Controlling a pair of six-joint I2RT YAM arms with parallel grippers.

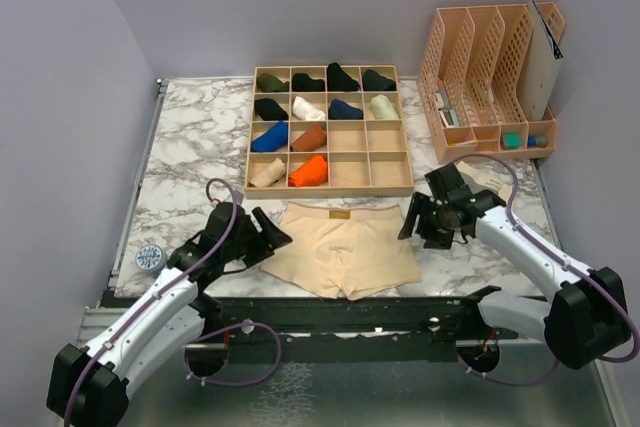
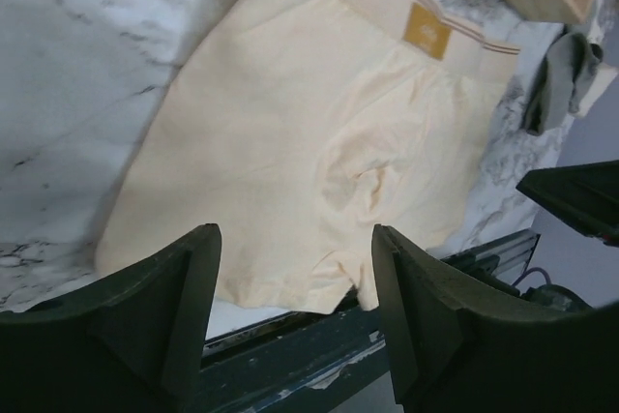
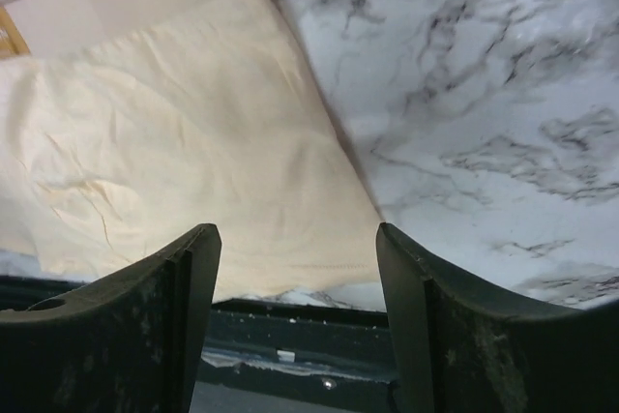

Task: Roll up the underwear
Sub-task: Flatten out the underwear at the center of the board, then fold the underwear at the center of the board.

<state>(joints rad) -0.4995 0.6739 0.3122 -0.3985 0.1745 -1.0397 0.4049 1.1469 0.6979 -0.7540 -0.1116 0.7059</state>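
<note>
Top external view: the beige underwear [image 1: 340,252] lies flat & unrolled on the marble counter [image 1: 190,147], lower centre of frame, waistband toward the top, legs toward the bottom edge, a small tan label [image 1: 341,214] mid-waistband. Just above it sits a wooden compartment tray [image 1: 330,190] w/ rolled cloth items in dark green, black, white, navy, blue, brown, orange & cream. A peach file organiser [image 1: 490,67] stands upper right; a small round tin [image 1: 150,257] sits lower left by the counter edge. Left arm [image 1: 165,307] reaches in from bottom left, its jaws just beside the garment's left edge; right arm [image 1: 530,247] comes from bottom right, its jaws near the waistband's right end. Whether either one touches the cloth, can't tell from here. Left wrist view: left jaws are spread wide, nothing between them; the two dark fingers [image 2: 184,316] frame the bottom of the shot w/ the beige cloth filling the middle. The grey underwear [image 2: 559,84] shows upper right of that frame as a crumpled lump on the marble, beyond the beige one's far side & apart from it. Right wrist view: right jaws are likewise released, gripping nothing, fingers wide apart at the bottom; beige fabric w/ light creases takes the left half, bare marble the right.
</note>
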